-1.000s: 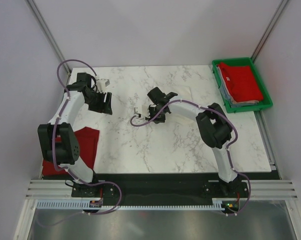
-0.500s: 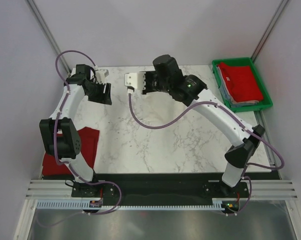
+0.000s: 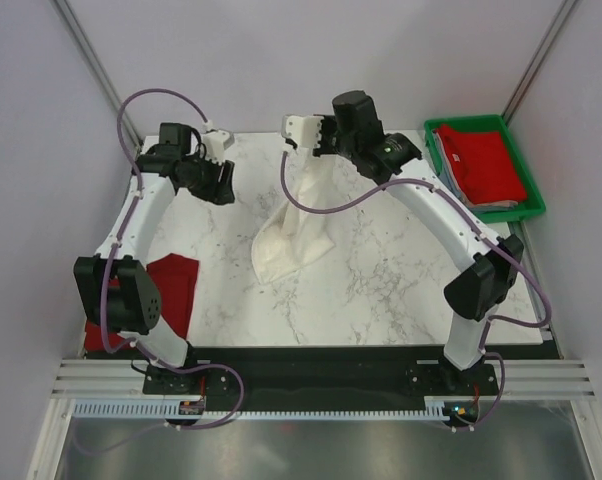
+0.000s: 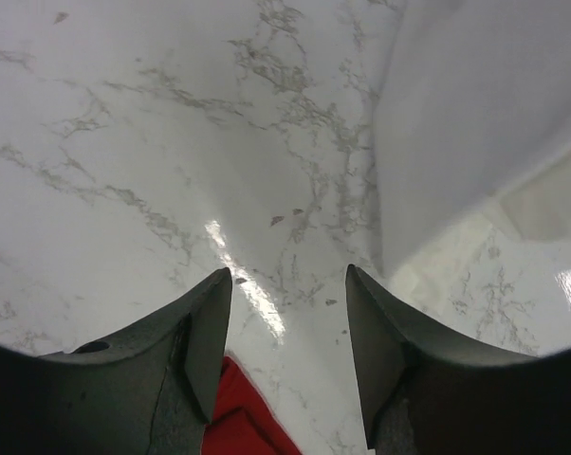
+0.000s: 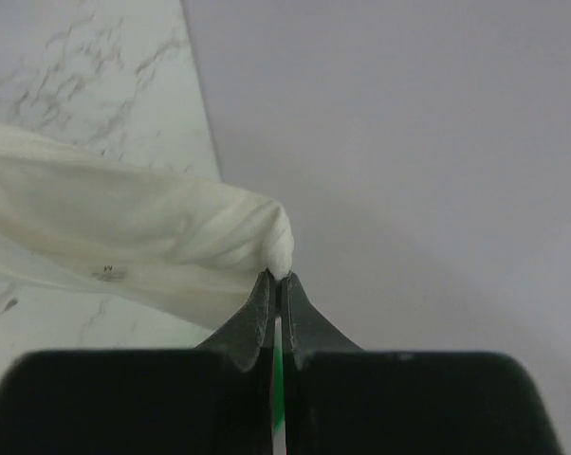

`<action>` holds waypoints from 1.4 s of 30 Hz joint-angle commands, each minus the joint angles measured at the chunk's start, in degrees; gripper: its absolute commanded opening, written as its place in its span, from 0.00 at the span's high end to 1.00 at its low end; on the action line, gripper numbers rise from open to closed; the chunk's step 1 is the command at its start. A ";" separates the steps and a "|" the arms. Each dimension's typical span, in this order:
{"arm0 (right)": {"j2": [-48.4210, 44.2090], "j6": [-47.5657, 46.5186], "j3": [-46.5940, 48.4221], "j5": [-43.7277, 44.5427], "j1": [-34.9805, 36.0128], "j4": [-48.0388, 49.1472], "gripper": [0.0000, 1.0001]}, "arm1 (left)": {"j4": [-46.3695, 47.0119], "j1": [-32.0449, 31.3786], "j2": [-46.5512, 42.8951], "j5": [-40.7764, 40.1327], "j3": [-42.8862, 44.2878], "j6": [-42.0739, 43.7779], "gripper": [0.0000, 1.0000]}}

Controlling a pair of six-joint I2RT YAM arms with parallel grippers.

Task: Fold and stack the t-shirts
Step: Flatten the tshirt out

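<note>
A cream t-shirt [image 3: 293, 228] hangs from my right gripper [image 3: 293, 141], which is raised over the back middle of the marble table; its lower end rests bunched on the table. In the right wrist view the gripper [image 5: 280, 276] is shut on a fold of the cream t-shirt [image 5: 143, 237]. My left gripper [image 3: 223, 188] hovers to the left of the hanging cloth, open and holding nothing. In the left wrist view the left gripper [image 4: 288, 282] has bare marble between its fingers, and the cream t-shirt [image 4: 485, 104] is at the upper right. A red t-shirt [image 3: 173, 285] lies at the table's left edge.
A green tray [image 3: 529, 180] at the back right holds folded red t-shirts [image 3: 484, 163]. Grey walls close in the back and sides. A bit of red cloth [image 4: 246, 422] shows under the left fingers.
My right arm has risen from the table's middle and swung to the back, and the cream t-shirt now hangs from it. The left gripper has shifted slightly right and narrowed a little.
</note>
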 commanded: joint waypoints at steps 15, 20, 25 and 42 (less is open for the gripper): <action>0.06 8.19 -15.76 2.10 -5.46 -0.38 1.00 | 1.50 -12.44 12.43 2.14 -11.27 3.32 0.40; -0.29 8.98 -16.99 2.01 -5.37 -0.38 1.00 | 2.20 -12.35 13.23 1.45 -11.27 2.35 0.58; -0.47 9.33 -16.20 2.01 -5.37 -0.30 1.00 | 2.11 -12.35 10.60 -0.40 -10.74 2.87 0.75; -15.04 17.58 -20.49 3.16 -6.16 1.21 1.00 | -6.75 -12.35 -4.51 -5.85 4.46 10.51 0.98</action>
